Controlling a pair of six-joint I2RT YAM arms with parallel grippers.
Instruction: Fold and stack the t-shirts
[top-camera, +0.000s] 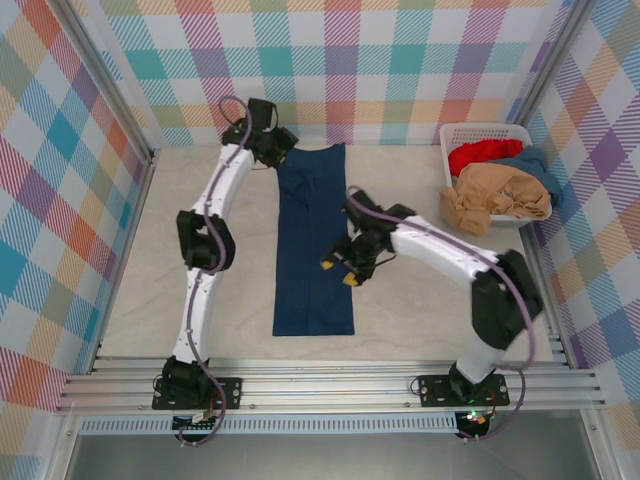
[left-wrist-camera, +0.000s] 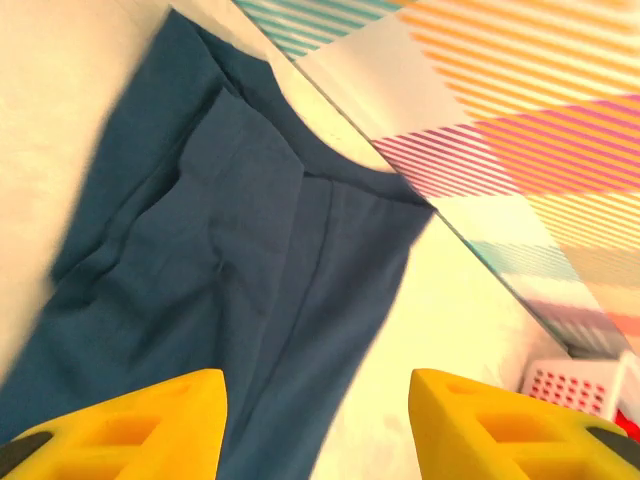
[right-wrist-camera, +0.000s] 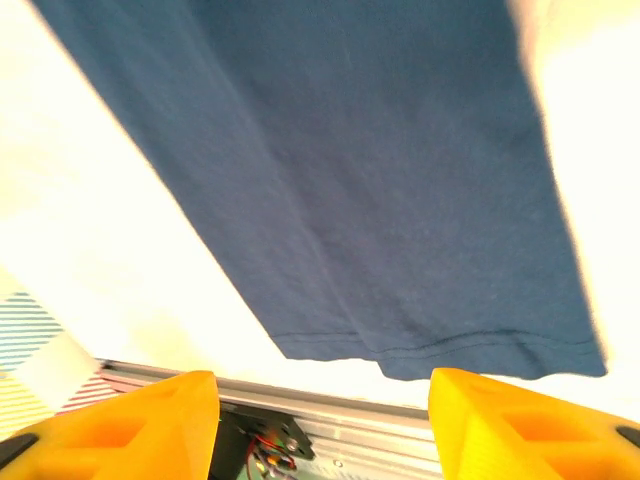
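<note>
Left fingers (left-wrist-camera: 150, 420) spread wide and empty at the navy t-shirt's (top-camera: 313, 240) far end. Right fingers (right-wrist-camera: 520, 420) are parted too, gripping nothing, at its right edge. The shirt lies in a long strip on the beige bench (top-camera: 180, 300), plaid walls (top-camera: 400, 60) all round.

A t-shirt (top-camera: 313, 250) folded into a long narrow strip lies on the middle of the table (top-camera: 170, 300), running lengthwise from the near edge towards the far wall. Its near hem (right-wrist-camera: 440, 350) stops just short of the metal rail (right-wrist-camera: 380, 415) along the table's near side. The left gripper (top-camera: 280, 152) sits at the strip's far left corner, and the right gripper (top-camera: 339, 272) is over its right edge, about halfway along. A basket (top-camera: 452, 135) stands in the far right corner, well apart from the strip, holding a heap of other t-shirts (top-camera: 500, 185), one of them hanging over its near rim.
</note>
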